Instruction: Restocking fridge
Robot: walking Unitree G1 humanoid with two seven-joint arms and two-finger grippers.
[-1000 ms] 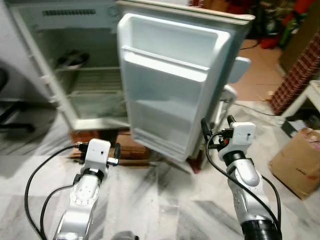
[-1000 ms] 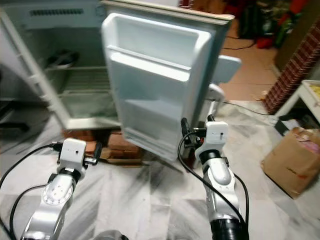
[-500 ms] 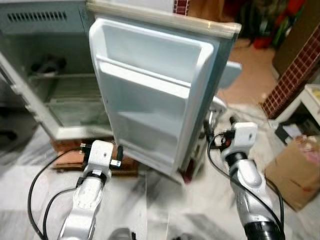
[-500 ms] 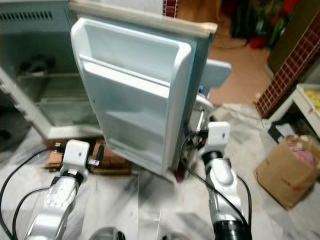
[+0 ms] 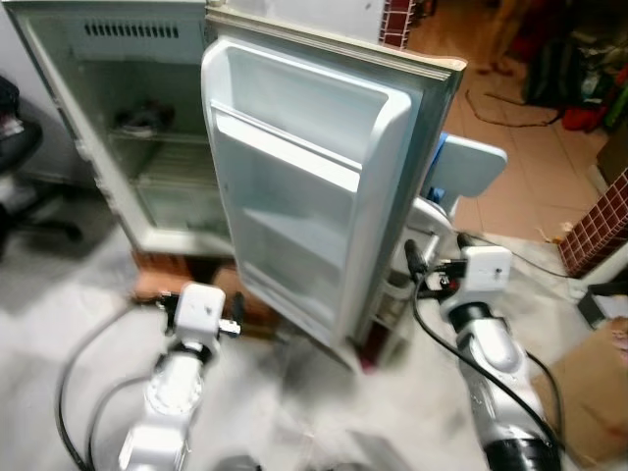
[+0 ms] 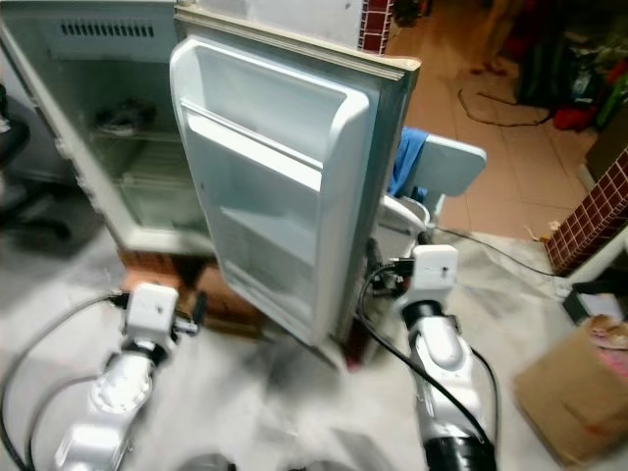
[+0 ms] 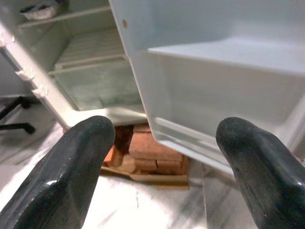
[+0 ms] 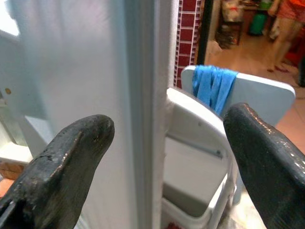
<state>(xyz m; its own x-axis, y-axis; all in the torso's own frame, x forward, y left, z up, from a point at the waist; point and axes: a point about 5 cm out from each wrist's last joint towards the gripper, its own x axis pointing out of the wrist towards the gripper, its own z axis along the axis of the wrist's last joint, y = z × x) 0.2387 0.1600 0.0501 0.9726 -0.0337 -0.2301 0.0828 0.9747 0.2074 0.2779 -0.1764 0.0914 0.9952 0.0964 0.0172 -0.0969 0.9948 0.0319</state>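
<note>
- Marble floor (image 5: 59, 314), white with grey veins, spreads under us; beyond it the room turns to terracotta tile (image 5: 530, 177) on our right.
- We face the fridge (image 5: 128, 118), its cabinet open on our left, with wire shelves inside and a dark item on the upper shelf that we cannot make out.
- The fridge door (image 5: 304, 186) swings out toward us, its moulded inner shelves bare, its free edge pointing at the space between our arms.
- The fridge stands on bricks (image 7: 152, 155) and a flat board, seen in the left wrist view under its lower corner.
- Our left gripper (image 5: 201, 314) hovers low before the door's bottom shelf; its fingers (image 7: 62, 181) are spread apart and hold nothing.
- Our right gripper (image 5: 432, 267) hangs just beside the door's outer edge; in the right wrist view its fingers (image 8: 62, 162) are spread wide, one on each side of that edge, and we cannot tell whether they touch it.
- Behind the door a white plastic chair (image 6: 446, 167) carries a blue cloth (image 8: 212, 86) draped over its back, close to our right arm.
- A cardboard box (image 6: 579, 392) sits on the floor at far right, and a black office chair (image 5: 25, 177) at far left.
- Open floor lies between our arms and before the door.
</note>
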